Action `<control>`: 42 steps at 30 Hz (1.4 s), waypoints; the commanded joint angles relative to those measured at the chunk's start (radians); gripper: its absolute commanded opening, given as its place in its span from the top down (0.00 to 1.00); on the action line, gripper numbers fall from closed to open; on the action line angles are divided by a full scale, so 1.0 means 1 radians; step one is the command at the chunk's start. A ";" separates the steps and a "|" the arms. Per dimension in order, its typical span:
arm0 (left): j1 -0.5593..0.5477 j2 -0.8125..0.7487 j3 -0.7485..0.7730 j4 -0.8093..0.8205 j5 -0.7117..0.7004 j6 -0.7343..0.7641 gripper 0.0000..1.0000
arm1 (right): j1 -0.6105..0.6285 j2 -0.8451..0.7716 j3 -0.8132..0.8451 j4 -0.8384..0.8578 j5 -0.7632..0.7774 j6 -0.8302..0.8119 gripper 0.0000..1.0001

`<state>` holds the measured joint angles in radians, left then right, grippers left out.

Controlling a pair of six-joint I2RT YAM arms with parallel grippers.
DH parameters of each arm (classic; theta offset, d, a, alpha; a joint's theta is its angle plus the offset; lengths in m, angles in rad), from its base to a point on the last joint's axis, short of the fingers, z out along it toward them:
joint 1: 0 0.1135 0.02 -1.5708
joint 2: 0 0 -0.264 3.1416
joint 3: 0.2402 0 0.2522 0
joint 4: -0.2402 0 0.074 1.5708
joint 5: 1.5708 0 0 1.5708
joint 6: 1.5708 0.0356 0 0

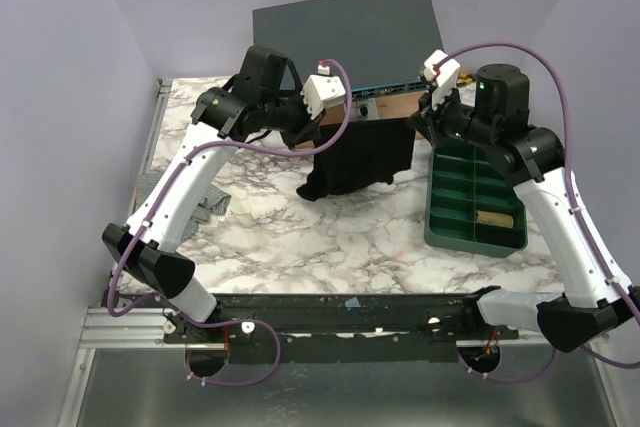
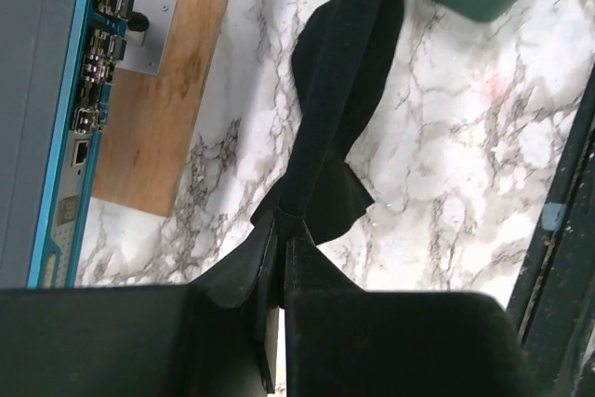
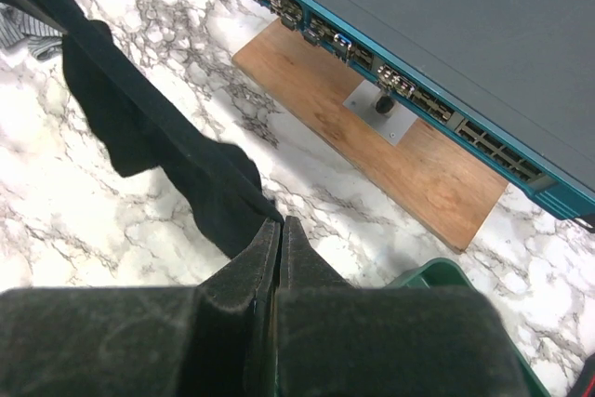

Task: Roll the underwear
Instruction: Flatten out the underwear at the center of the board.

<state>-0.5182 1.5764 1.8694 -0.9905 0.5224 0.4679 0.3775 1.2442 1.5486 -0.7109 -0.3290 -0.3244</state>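
Note:
Black underwear [image 1: 360, 157] hangs stretched between my two grippers above the back middle of the marble table [image 1: 330, 237]. Its lower edge droops toward the tabletop. My left gripper [image 1: 314, 137] is shut on the left end of the underwear. In the left wrist view the cloth [image 2: 344, 72] runs away from the pinched jaws of the left gripper [image 2: 284, 230]. My right gripper [image 1: 418, 125] is shut on the right end. In the right wrist view the dark fabric [image 3: 158, 127] trails off to the left from the closed right gripper [image 3: 281, 222].
A green compartment tray [image 1: 470, 244] lies at the right with a beige roll [image 1: 492, 218] in one cell. A grey box with a teal edge [image 1: 345, 32] stands at the back on a wooden board [image 1: 392, 97]. A striped grey cloth [image 1: 212, 205] lies at the left.

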 commanded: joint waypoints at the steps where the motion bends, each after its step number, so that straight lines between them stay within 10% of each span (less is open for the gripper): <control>1: 0.000 -0.015 -0.003 -0.050 -0.054 0.084 0.96 | -0.006 -0.041 0.043 -0.036 -0.005 -0.013 0.99; 30: 0.054 0.098 0.196 0.058 -0.116 0.101 0.78 | -0.006 0.141 0.197 0.031 0.010 -0.081 0.99; 42: -0.023 -0.189 -0.491 0.339 -0.038 0.172 0.80 | -0.003 -0.060 -0.176 -0.061 -0.375 -0.225 0.99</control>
<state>-0.4850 1.5055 1.6447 -0.7811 0.4469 0.5896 0.3775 1.2869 1.5654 -0.6983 -0.5034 -0.4503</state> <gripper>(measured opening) 0.204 0.008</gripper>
